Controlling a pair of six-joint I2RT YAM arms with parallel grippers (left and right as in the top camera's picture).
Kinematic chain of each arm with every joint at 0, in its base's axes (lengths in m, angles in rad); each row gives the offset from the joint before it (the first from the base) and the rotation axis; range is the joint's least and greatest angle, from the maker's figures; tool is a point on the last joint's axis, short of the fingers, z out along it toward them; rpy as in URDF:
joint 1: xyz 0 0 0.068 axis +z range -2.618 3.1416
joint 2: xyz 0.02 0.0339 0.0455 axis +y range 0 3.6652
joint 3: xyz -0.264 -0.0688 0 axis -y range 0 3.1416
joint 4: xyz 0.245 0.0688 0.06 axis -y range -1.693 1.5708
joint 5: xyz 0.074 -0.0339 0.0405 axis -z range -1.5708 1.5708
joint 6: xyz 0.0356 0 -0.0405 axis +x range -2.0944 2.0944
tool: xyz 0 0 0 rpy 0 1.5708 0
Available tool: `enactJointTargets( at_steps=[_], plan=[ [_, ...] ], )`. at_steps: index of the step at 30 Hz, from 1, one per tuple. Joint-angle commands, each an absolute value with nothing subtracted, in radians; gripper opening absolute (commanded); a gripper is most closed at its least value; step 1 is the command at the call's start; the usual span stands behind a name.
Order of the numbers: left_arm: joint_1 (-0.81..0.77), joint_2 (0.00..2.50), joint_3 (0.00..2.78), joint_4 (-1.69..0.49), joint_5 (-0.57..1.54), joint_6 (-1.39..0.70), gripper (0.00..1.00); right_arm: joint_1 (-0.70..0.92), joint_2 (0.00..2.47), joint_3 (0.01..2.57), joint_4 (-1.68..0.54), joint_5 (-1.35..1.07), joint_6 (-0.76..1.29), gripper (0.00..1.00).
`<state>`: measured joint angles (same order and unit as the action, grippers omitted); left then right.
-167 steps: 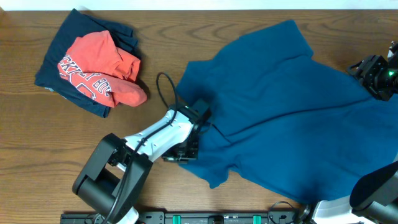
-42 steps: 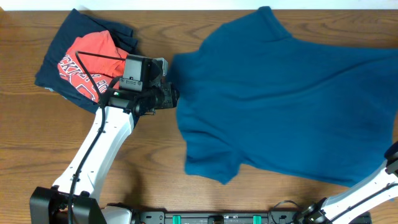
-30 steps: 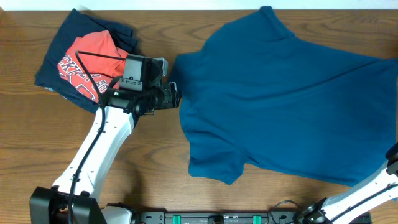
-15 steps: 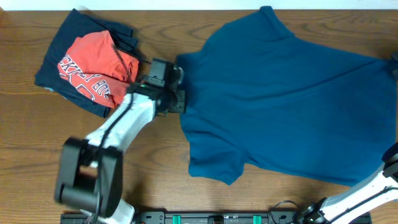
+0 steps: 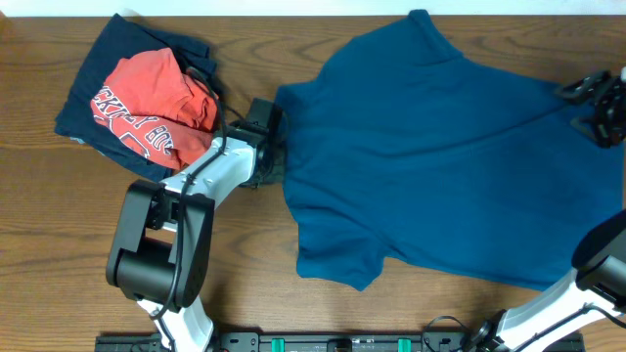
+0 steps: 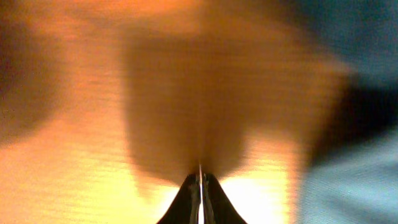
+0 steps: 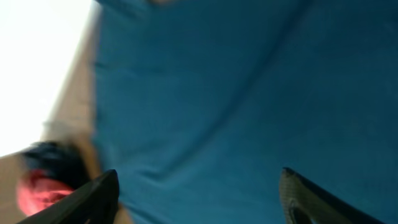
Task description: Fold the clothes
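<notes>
Teal T-shirt (image 5: 440,156) now lies spread flat from centre to 3 o'clock; seconds ago it was loosely rumpled. My left gripper (image 5: 277,149), pinched together and empty, has retreated beside its 9 o'clock edge. My right gripper (image 5: 587,103) has reappeared at 3 o'clock, fingers wide. Spreading looks done; folding can start.

T-shirt (image 5: 440,156): teal, spread across the bench (image 5: 59,244)
Left pincer (image 5: 274,154): at the T-shirt's left edge
Right pincer (image 5: 593,103): over the T-shirt's right end
Red shirt (image 5: 152,108): on navy garment (image 5: 98,59), far left
</notes>
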<state>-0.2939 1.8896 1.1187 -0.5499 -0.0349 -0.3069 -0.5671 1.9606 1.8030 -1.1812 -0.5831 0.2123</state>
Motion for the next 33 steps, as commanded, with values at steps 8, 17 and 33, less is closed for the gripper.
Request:
enactJointTargets(
  at_steps=[8,17,33],
  plan=[
    [-0.142,1.924,1.082,-0.648,0.012,-0.313,0.06,-0.561,1.959,1.579,-1.205,-0.098,0.363,0.77],
    [-0.239,1.773,1.085,-0.576,0.325,-0.138,0.38,-0.735,1.944,1.462,-1.163,-0.477,0.11,0.86],
    [-0.358,1.954,1.084,-0.472,0.234,-0.208,0.45,-0.749,1.85,1.443,-1.244,-0.398,0.142,0.91]
  ],
)
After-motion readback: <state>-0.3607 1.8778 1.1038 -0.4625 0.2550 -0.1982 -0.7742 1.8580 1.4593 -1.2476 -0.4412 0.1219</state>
